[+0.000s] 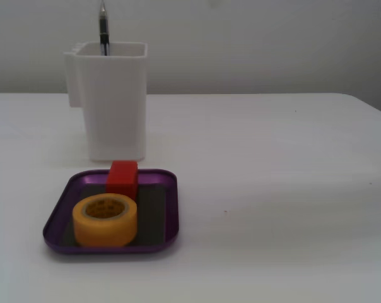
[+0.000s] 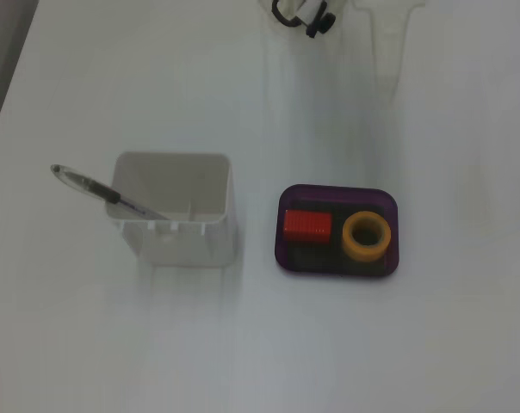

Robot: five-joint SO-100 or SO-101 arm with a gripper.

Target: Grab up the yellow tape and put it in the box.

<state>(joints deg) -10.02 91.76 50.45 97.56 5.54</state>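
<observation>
The yellow tape (image 1: 105, 219) lies flat, hollow core up, inside the purple box (image 1: 163, 214), in its front part in a fixed view. In the top-down fixed view the tape (image 2: 367, 236) sits in the right half of the box (image 2: 337, 194). A red block (image 1: 122, 178) stands in the box beside the tape, and it also shows in the top-down view (image 2: 308, 226). A faint white shape at the top edge of the top-down view looks like my gripper (image 2: 389, 73), well clear of the box. Its jaws are too washed out to read. Nothing holds the tape.
A tall white container (image 1: 113, 101) with a pen (image 1: 103, 28) stands just behind the box; in the top-down view the container (image 2: 176, 211) is left of the box. A black part (image 2: 303, 13) of the arm shows at the top edge. The table is white.
</observation>
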